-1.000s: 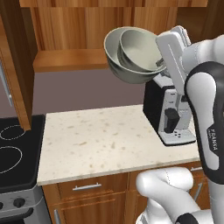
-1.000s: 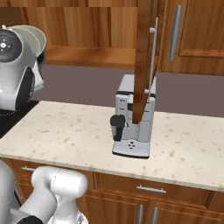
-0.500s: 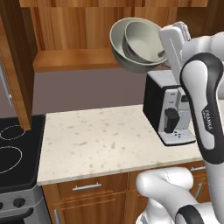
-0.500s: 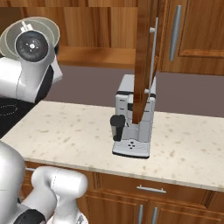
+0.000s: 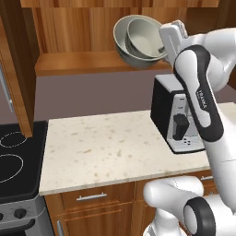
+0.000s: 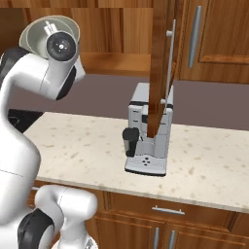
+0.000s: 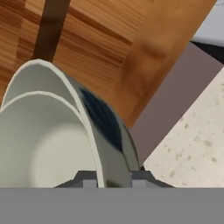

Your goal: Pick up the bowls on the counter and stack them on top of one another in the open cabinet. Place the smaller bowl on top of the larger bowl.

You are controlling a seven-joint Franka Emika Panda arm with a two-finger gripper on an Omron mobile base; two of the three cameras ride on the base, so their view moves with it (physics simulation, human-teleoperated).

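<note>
- Because the smaller bowl point(image 5: 144, 37) already sits nested inside the larger bowl point(image 5: 123, 42), one grip serves for both; the pair is carried tipped on its side, mouths facing out toward the base.
- Gripper point(image 7: 113, 178): jaws drawn narrow, pinching the doubled rims between the tips, as the hand view shows; white hand sits at the right edge of the stack in the left base view.
- Position of stack: raised in front of the open cabinet point(image 5: 83, 27), just above its shelf point(image 5: 78, 62), not yet resting on it. Judged: the tilt must be levelled before setting down, or the inner bowl may slide out.
- Counter point(image 5: 110, 147): beige speckled stone, no bowls left on it.
- Coffee machine point(image 5: 177, 117): stands on the counter directly under the arm; nearest obstacle on any descent.
- Open cabinet door point(image 6: 160, 63): hangs edge-on right of the opening.
- Stovetop point(image 5: 14, 156): black, left of the counter, well apart.
</note>
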